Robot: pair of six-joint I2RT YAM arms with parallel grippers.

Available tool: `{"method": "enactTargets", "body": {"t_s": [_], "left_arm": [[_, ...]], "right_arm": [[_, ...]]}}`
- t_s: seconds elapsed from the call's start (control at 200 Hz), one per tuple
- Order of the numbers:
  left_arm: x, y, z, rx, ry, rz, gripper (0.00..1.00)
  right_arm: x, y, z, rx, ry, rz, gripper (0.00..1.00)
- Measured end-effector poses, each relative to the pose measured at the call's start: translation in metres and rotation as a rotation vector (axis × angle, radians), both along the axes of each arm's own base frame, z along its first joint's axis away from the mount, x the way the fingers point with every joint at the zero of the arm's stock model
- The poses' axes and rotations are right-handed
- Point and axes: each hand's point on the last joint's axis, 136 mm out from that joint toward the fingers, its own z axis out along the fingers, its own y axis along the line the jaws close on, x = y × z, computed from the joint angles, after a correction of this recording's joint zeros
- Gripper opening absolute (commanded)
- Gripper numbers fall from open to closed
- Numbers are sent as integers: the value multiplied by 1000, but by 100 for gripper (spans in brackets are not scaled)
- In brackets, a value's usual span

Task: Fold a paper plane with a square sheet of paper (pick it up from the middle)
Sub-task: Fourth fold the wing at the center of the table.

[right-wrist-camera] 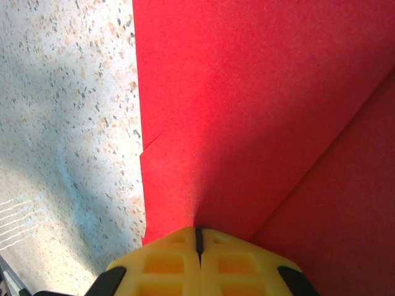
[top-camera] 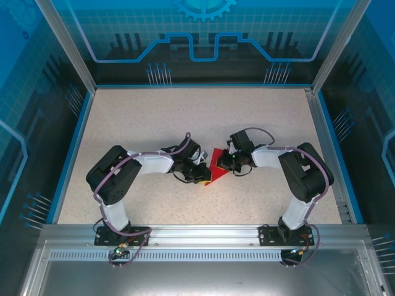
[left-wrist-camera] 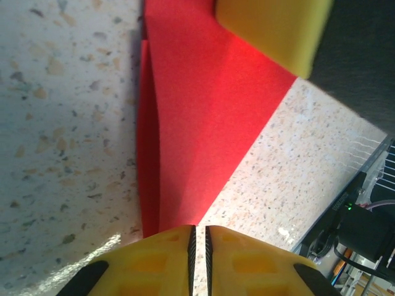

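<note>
Partly folded red paper (top-camera: 215,161) lies at the centre of the overhead frame, over a speckled table (top-camera: 185,117). At the bottom of its wrist view, the left gripper (left-wrist-camera: 199,237) has its fingers almost together, at the paper's pointed corner. The right gripper (right-wrist-camera: 198,242) is shut and pressing down on top of the paper. The layers look slightly stepped, so the sheet probably needs pulling taut and its edges aligning before creasing.
</note>
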Motion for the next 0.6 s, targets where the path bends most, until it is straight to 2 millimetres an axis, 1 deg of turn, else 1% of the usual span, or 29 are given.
{"method": "enactTargets", "body": {"t_s": [0.135, 0.375, 0.505, 0.6], "left_arm": [[-4, 3, -9, 25, 31, 0, 12], [-9, 8, -12, 40, 43, -1, 11], [-17, 16, -4, 59, 42, -8, 12], [-14, 14, 11, 38, 8, -8, 12]], "right_arm": [[1, 1, 0, 2, 4, 2, 4], [1, 2, -1, 1, 8, 9, 4], [1, 2, -1, 1, 8, 10, 4], [1, 2, -1, 0, 8, 10, 4]]}}
